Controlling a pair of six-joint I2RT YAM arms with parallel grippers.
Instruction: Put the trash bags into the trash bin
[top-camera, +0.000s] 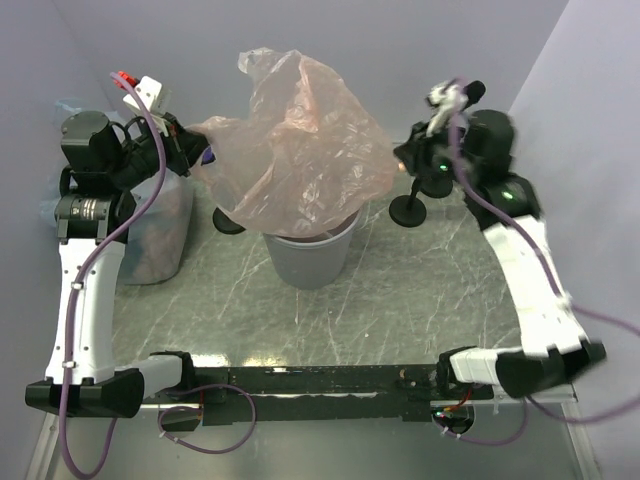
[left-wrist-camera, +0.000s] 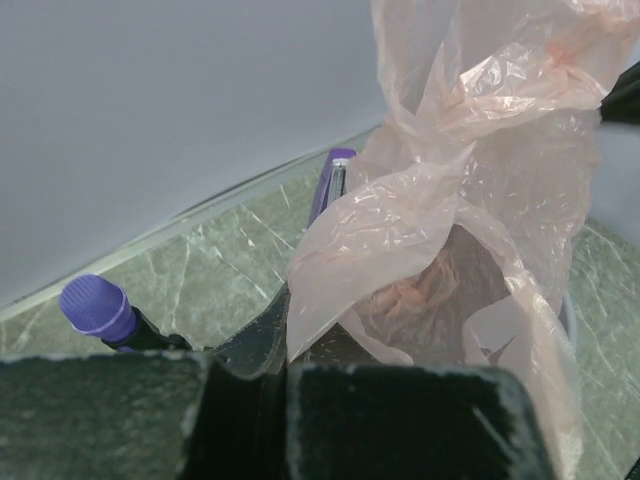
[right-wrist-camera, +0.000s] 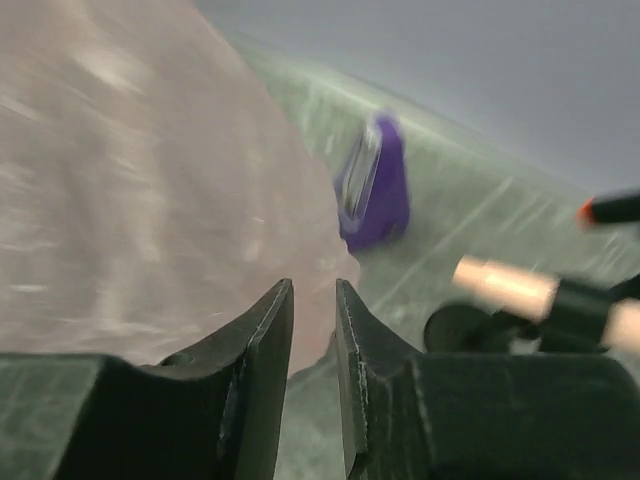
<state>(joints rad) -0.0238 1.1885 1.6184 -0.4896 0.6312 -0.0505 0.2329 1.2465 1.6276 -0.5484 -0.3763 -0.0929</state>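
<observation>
Over the trash bin (top-camera: 310, 262), which stands on the tabletop (top-camera: 430, 290) about midway between the two arms, a pink translucent trash bag (top-camera: 300, 150) billows up and out. Its lower end dips inside the bin's rim, while most of the film stands well above it, spreading wider than the bin on both sides. Left of the bin and higher, the left pincer (top-camera: 197, 152) is clamped on the bag's left edge; from its wrist the film seems to run straight out of the closed jaws. Right of the bin, the right pincer (top-camera: 405, 160) sits at the bag's opposite flank with its jaws drawn to a narrow slot. Film lies right at the tips, but I cannot tell whether any is pinched. To my eye the bag's long axis runs across from one pincer to the other, with the bin below the middle, so the next move has to bring the film inward and down. The left arm has the sure hold, and both look about equally near. Beyond the bin lie a small purple box (right-wrist-camera: 380, 185) and a black stand (top-camera: 408, 208).
</observation>
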